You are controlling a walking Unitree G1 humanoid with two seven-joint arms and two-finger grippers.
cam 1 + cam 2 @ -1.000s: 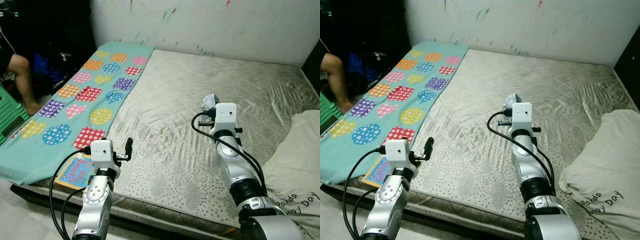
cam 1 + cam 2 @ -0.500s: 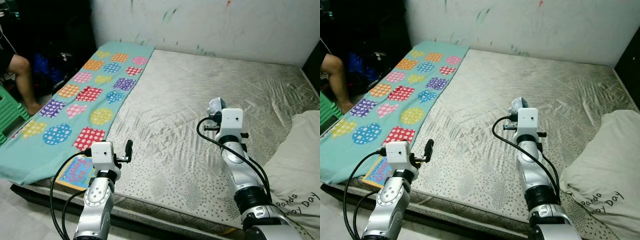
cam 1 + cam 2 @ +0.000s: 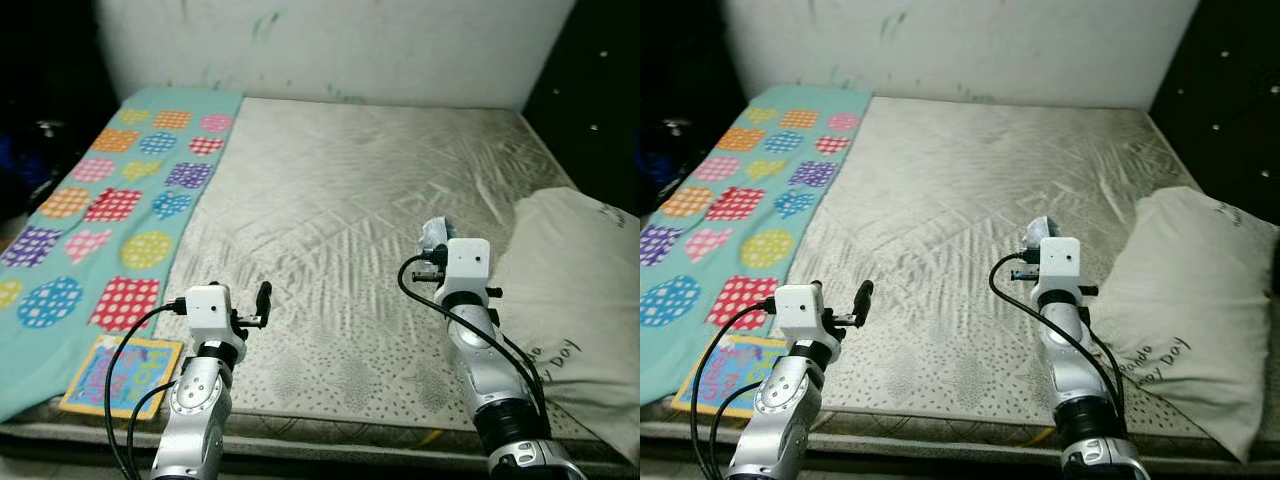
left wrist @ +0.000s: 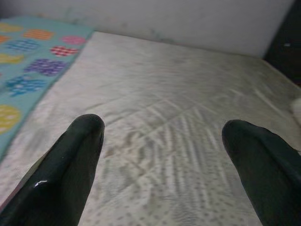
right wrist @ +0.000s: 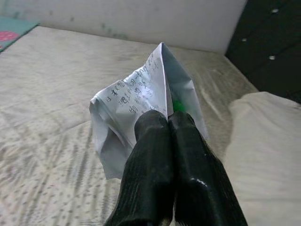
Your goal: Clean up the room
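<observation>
My right gripper (image 5: 167, 120) is shut on a crumpled silvery wrapper (image 5: 136, 101) with printed writing, held above the bare mattress (image 3: 340, 200). In the left eye view the wrapper (image 3: 433, 236) pokes out just beyond the right wrist block. My left gripper (image 4: 164, 136) is open with nothing between its black fingers (image 4: 75, 155), held high over the mattress's near edge; one finger (image 3: 263, 296) shows in the left eye view.
A teal blanket (image 3: 110, 190) with coloured dotted patches covers the left strip of the mattress. A colourful children's book (image 3: 120, 375) lies at the near left corner. A white pillow (image 3: 575, 290) lies at the right. A marked white wall (image 3: 330, 45) stands behind the bed.
The camera has swung to the right, so the bed has shifted left in view and the person has left the picture. My right arm drew back nearer with the wrapper.
</observation>
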